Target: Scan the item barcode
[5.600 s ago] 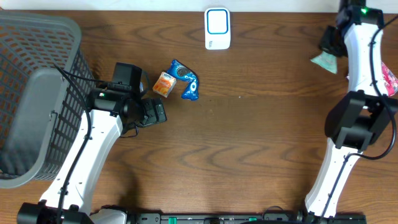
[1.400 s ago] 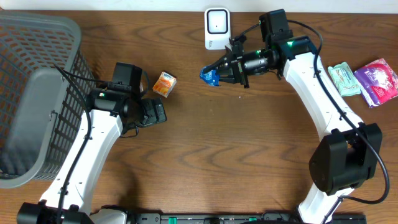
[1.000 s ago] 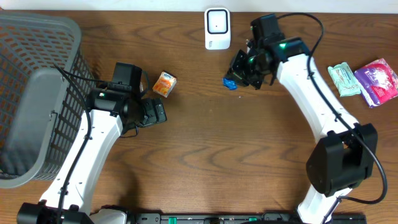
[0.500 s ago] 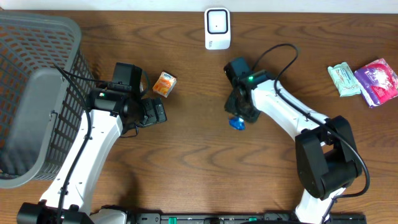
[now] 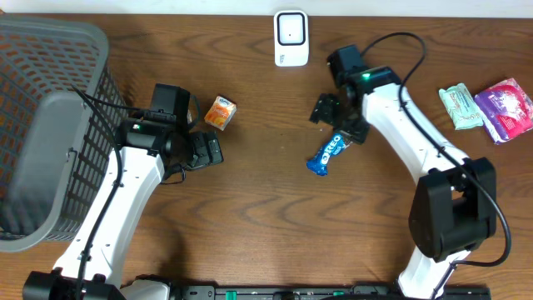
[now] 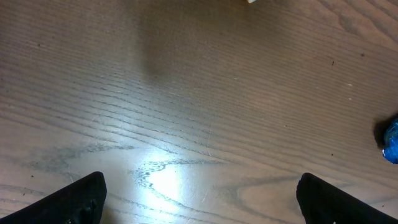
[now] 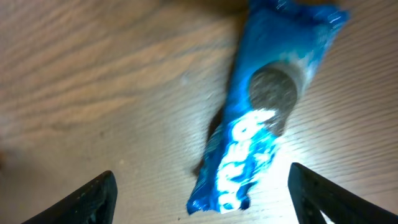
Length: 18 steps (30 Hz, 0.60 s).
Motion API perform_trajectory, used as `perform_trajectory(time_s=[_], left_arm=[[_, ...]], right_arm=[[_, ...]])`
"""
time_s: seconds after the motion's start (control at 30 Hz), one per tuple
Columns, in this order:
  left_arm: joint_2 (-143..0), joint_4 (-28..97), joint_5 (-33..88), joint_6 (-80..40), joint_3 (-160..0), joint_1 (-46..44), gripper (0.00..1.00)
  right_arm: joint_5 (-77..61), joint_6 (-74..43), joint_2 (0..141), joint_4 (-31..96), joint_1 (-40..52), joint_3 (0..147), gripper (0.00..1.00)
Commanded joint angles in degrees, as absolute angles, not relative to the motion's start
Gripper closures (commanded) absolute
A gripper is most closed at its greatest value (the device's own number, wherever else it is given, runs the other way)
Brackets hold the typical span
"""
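Overhead and wrist views of the table (image 5: 275, 225). The blue Oreo packet (image 5: 326, 155) is seen lying flat on the wood, slightly right of centre and well below the white scanner (image 5: 291, 37) at the far edge. The right gripper (image 5: 339, 123) is held just above the packet's upper end. In the right wrist view its fingers (image 7: 93, 196) are spread wide on either side of the packet (image 7: 255, 124), with neither touching it, so nothing is gripped. The left gripper (image 5: 208, 150) is likewise shown with its jaws fully apart over bare wood (image 6: 205, 205), and the packet is glimpsed at the right margin (image 6: 392, 140). A small orange box (image 5: 221, 112) is placed near the left gripper, a grey basket (image 5: 50, 50) at the left, and a teal packet (image 5: 460, 106) and a pink packet (image 5: 504, 108) at the right.
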<state>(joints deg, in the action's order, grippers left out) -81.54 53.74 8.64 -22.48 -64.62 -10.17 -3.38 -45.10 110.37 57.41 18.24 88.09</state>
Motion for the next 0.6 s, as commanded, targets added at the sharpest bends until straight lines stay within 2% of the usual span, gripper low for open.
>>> perform_trajectory(time_s=[0.0, 0.2, 0.5, 0.57], left_arm=[[-81.67, 53.93, 8.29, -22.17, -64.23, -10.09, 0.02], [-81.67, 53.93, 8.29, -22.17, -64.23, -10.09, 0.02], [-81.67, 53.93, 8.29, -22.17, -64.23, -10.09, 0.02], [-81.67, 53.93, 8.29, -22.17, -64.23, -10.09, 0.02]], right_arm=[[-3.64, -43.64, 110.72, 58.15, 17.23, 87.05, 0.18], [-3.53, -46.0, 110.74, 56.82, 18.5, 82.87, 0.13], [-2.7, -50.48, 110.74, 43.4, 19.2, 72.49, 0.2], [-1.13, -50.52, 110.74, 40.84, 19.16, 71.05, 0.25]])
